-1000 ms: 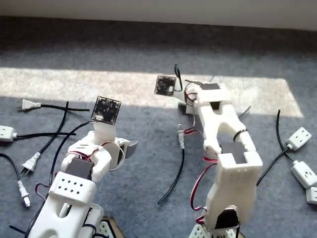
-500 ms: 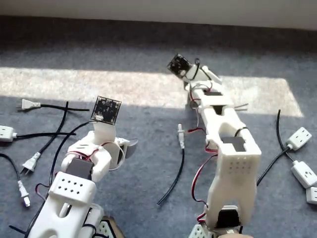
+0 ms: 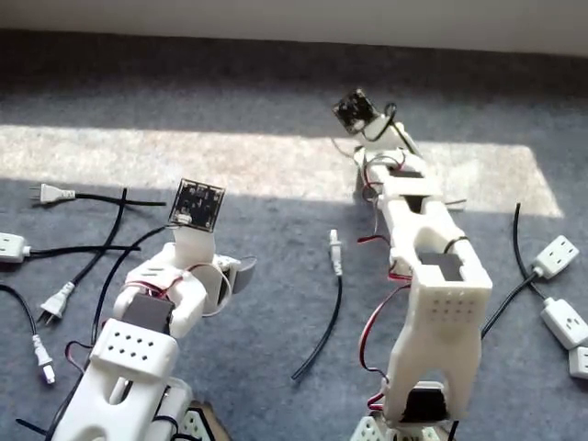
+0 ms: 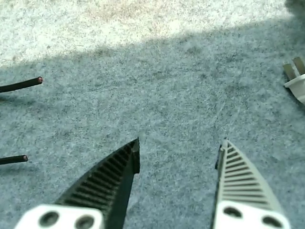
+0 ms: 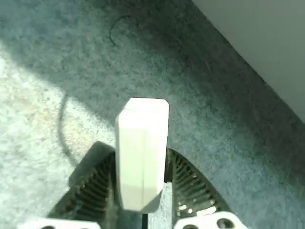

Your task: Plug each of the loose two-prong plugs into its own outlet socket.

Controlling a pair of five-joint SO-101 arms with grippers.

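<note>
My right gripper [image 5: 141,160] is shut on a white outlet socket [image 5: 143,129], a blocky piece that sticks out past the fingers above the grey carpet near the wall. In the high view that arm stretches toward the back, with its wrist camera [image 3: 356,109] raised. My left gripper [image 4: 181,145] hangs open just over the carpet with nothing between its fingers. A white two-prong plug [image 4: 296,78] lies off to one side of it. In the high view this plug [image 3: 335,250] lies between the two arms on a black cable, and the left gripper [image 3: 234,274] sits left of it.
Three more plugs [image 3: 50,193] [image 3: 55,303] [image 3: 44,360] with black cords lie at the far left, beside a white socket [image 3: 11,244]. Three white sockets [image 3: 556,255] [image 3: 565,322] [image 3: 579,360] lie at the right edge. Two cut cable ends [image 4: 21,84] [image 4: 12,160] show near the left gripper.
The right arm has stretched out and swung toward the back right, its wrist rising from the carpet. The left arm and the middle plug have not moved.
</note>
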